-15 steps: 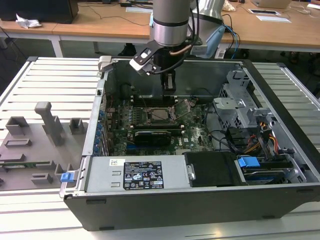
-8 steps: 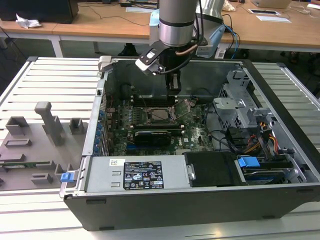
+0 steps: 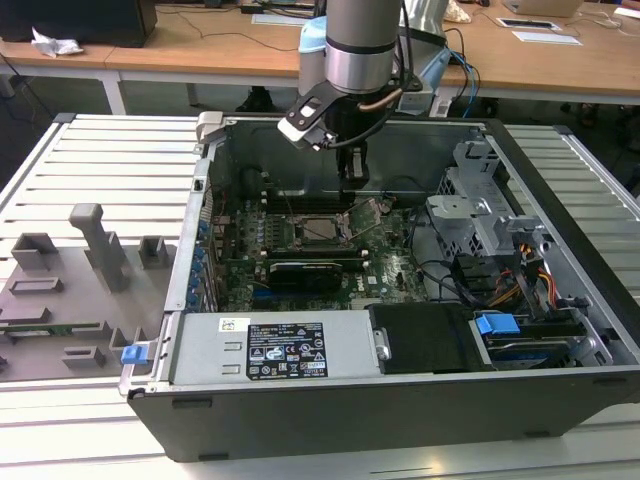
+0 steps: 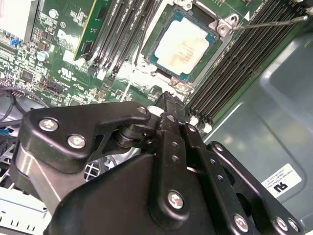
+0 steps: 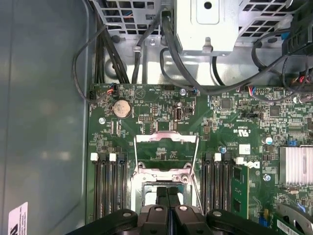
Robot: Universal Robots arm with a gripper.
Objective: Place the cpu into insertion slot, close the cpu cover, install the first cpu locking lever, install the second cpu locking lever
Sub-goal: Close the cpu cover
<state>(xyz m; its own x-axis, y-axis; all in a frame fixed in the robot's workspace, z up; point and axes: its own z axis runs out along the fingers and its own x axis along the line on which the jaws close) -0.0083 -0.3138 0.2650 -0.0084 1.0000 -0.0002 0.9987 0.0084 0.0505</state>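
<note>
Black two-finger claw is pressed together, empty, hovering just above small silvery-tan square cpu. I see cpu seated in black-rimmed insertion slot. Thin silver cpu cover frame is flipped open just past fingertips.

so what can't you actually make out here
first wrist view: the jaws cover most of the insertion slot, so its contents are hidden.
second wrist view: the thin lever is cut off by the picture's edge.
exterior view: the cpu is too small to judge its seating.
</note>
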